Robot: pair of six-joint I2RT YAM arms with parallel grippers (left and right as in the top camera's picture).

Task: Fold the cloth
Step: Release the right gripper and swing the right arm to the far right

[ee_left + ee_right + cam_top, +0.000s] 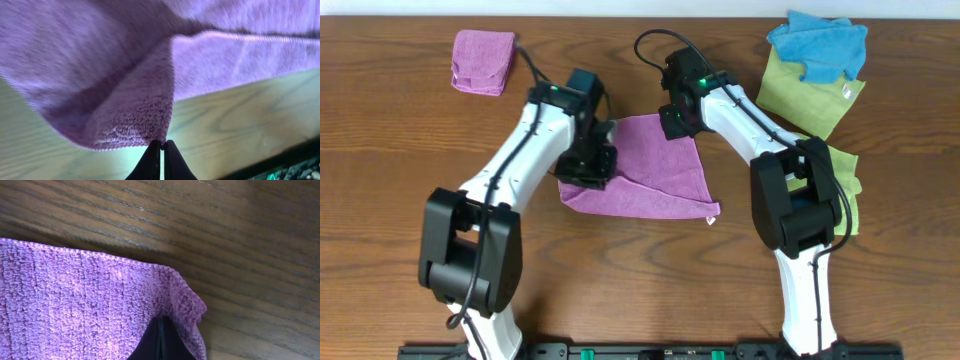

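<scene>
— Where was the cloth (655,170) at that moment?
— Middle of the desk (640,300), a little toward the far edge, spread as a rough triangle, its tag (710,220) pointing at the near-right corner.
— And your left pincer (162,145)?
— Clamped together on the cloth's left edge, with a fold of it raised off the desk. I judged that hold was for carrying that side across.
— The right pincer (161,330)?
— Closed tight on the far corner, which sat low by the desk; lifted or not, I couldn't tell. My guess: two held ends would travel together and land the fold square.
</scene>
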